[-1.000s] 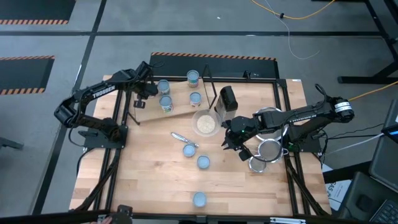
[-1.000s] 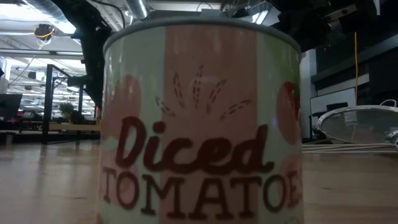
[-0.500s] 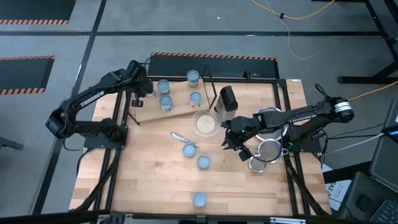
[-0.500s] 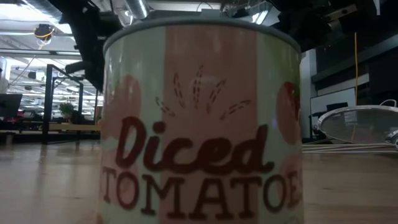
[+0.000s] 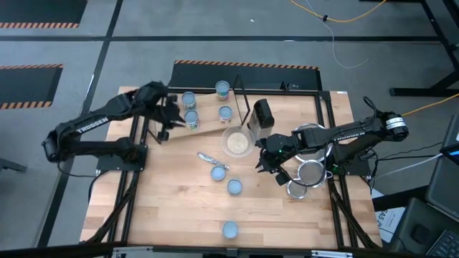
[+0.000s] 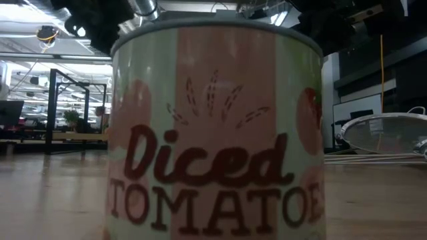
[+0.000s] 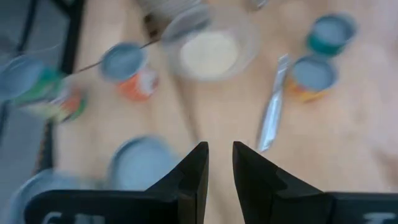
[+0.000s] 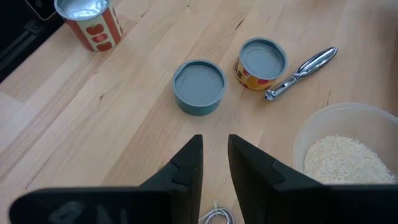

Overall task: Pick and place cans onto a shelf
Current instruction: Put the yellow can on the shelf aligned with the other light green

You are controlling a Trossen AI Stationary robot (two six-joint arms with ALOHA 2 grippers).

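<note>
Cans on shelf [image 5: 191, 118]: five are counted, standing upright on the shelf [image 5: 208, 127] at the far left of the surface [image 5: 172, 208].
Cans off shelf [image 5: 218, 173]: three are counted on the bare surface. Two lie near mid-surface and one, labelled diced tomatoes [image 6: 213, 127], stands alone at the near edge.
Left pincer [image 5: 168, 115]: it is held over the shelf's left end. The fingers are parted by a slim gap and nothing is grasped.
Right pincer [image 8: 214, 155]: it is held to the right of the two mid-surface cans, likewise slightly parted and empty.
Step in hand: the next loose can is judged to be due for pick-up. A wider opening, a centred descent and a grip across the sides are advised.
Hazards: the metal utensil [image 5: 208, 158] beside the nearer can and the bowl [image 5: 236, 141] are to be avoided.
Other items: one bowl, one utensil and at least two strainers [image 5: 310, 172] are counted.
</note>
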